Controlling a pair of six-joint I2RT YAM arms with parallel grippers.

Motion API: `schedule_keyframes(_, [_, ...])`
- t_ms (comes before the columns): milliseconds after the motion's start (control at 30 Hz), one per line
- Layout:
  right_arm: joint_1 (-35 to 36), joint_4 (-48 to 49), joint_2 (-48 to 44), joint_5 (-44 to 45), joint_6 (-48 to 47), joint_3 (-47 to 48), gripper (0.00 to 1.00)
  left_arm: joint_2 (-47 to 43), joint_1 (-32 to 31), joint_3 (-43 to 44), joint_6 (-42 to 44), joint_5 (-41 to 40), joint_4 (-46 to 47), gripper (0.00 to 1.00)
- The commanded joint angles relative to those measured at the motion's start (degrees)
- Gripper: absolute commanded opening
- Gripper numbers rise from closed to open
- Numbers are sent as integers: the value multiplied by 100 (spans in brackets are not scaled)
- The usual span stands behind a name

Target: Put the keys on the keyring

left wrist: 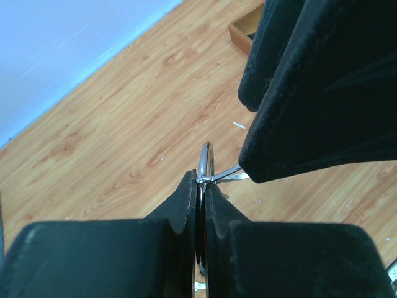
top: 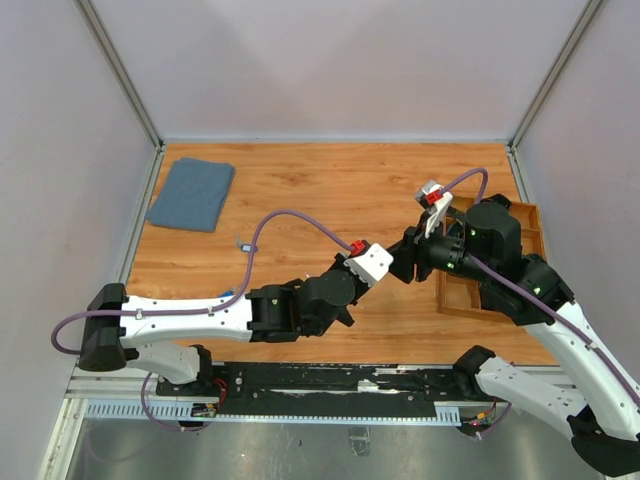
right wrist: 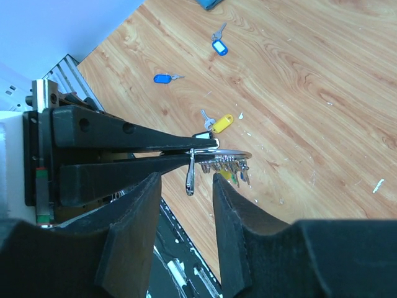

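My left gripper (left wrist: 201,181) is shut on the keyring (left wrist: 205,158), a thin silver loop held edge-on above the table. In the right wrist view the keyring (right wrist: 239,153) sticks out of the left fingers (right wrist: 124,133), with several small keys (right wrist: 226,166) hanging from it. The ring's own silver clasp sticks out between the fingers of my right gripper (right wrist: 186,183), which is open around it. In the top view the two grippers meet tip to tip, left (top: 397,265) and right (top: 420,257).
Loose keys lie on the wooden table: one with a yellow tag (right wrist: 222,122), two with blue tags (right wrist: 162,79) (right wrist: 218,46). A folded blue cloth (top: 192,192) lies at the back left. A wooden tray (top: 520,215) stands at the right, under the right arm.
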Motion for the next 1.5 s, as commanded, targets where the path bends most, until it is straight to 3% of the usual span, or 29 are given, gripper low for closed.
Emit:
schedule_keyframes(0, [-81,177,-1,-60,100,-85,39,-254,24,195,-141,-86,157,1])
schedule_keyframes(333, [-78,252,20,-240,124,-168,37,-284,31,203,-175,-69,161,0])
schedule_keyframes(767, [-73,455,63,-321,208,-343,23,-265,31,254,-187,-87,146,1])
schedule_keyframes(933, [-79,665,65,-320,285,-420,17,-261,31,255,-193,-86,152,1])
schedule_keyframes(1067, [-76,1071,35,-432,485,-594,3,-285,31,250,-179,-79,177,0])
schedule_keyframes(1133, [-72,1221,30,-512,540,-640,1,-311,31,223,-175,-86,208,1])
schedule_keyframes(1333, [-80,1070,34,-533,470,-369,1,-601,31,-72,-78,-49,538,31])
schedule_keyframes(1467, [-80,879,151,-668,473,-63,1,-835,31,-277,81,61,778,42])
